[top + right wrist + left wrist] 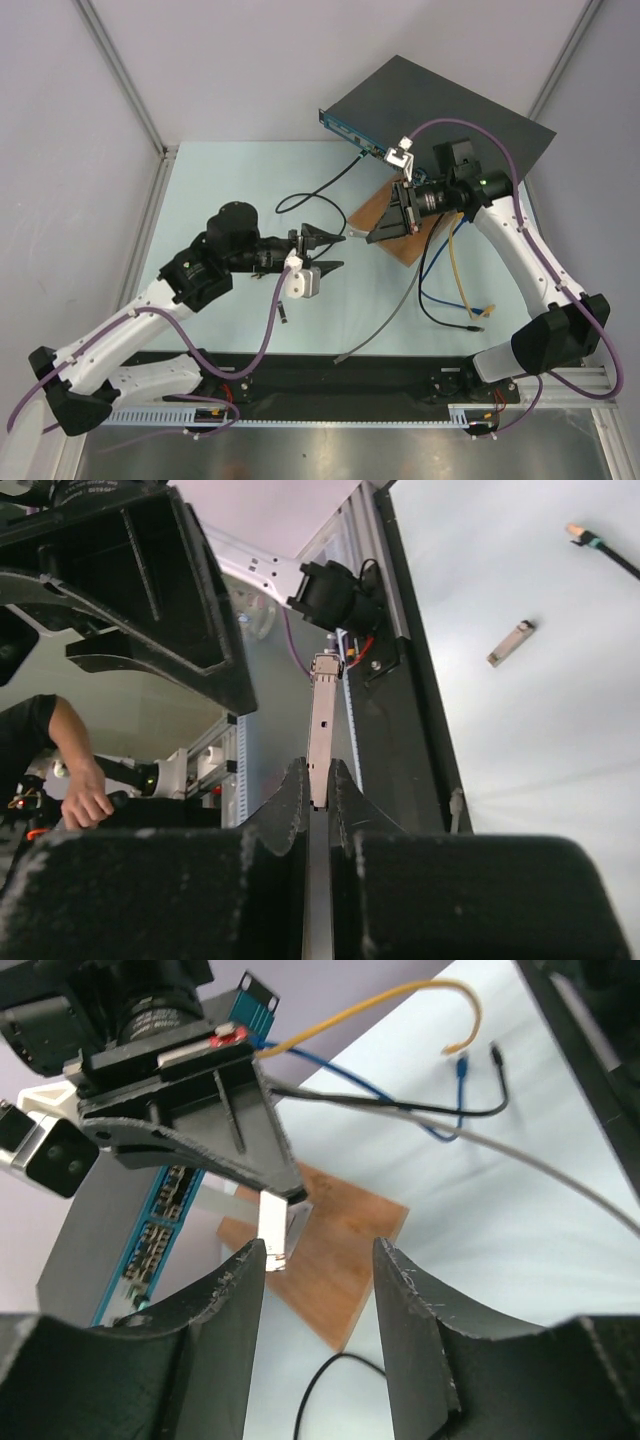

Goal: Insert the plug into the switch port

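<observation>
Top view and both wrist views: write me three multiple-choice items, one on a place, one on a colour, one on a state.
1. Where does the wooden board lie?
A) below the right gripper
B) leaning upright on the wall
C) by the left arm's base

2. What colour is the front face of the switch?
A) red
B) green
C) blue

3. How is the right gripper?
A) open and empty
B) shut on the plug
C) shut on a yellow cable

Key:
1 A, the board shows on the table beneath that gripper.
2 C, the narrow face with the sockets is blue.
3 B, its fingers clamp the silver plug.
</observation>
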`<action>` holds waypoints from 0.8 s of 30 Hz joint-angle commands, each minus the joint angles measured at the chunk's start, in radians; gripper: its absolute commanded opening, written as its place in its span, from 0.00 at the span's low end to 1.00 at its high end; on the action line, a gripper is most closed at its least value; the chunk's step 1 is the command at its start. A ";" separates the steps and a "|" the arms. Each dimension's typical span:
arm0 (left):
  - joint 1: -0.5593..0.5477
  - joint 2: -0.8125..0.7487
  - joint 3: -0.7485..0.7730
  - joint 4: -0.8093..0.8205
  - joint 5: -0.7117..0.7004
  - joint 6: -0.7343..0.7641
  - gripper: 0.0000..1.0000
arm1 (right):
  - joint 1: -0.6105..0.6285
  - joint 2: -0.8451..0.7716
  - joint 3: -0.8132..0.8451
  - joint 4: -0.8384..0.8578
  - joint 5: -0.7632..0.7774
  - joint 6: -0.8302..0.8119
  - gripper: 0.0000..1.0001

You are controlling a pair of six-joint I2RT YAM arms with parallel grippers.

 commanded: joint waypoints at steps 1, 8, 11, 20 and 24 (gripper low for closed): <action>-0.018 0.012 0.014 0.012 -0.062 0.056 0.52 | 0.026 -0.034 -0.007 0.012 -0.058 0.034 0.00; -0.025 0.035 0.000 0.015 -0.108 0.059 0.51 | 0.044 -0.029 -0.011 0.012 -0.050 0.053 0.00; -0.025 0.046 -0.006 0.015 -0.128 0.063 0.50 | 0.054 -0.030 -0.014 0.015 -0.047 0.054 0.00; -0.025 0.060 -0.009 0.038 -0.139 0.061 0.45 | 0.071 -0.032 -0.027 0.038 -0.038 0.065 0.00; -0.025 0.072 0.006 0.028 -0.133 0.052 0.42 | 0.074 -0.029 -0.025 0.043 -0.038 0.064 0.00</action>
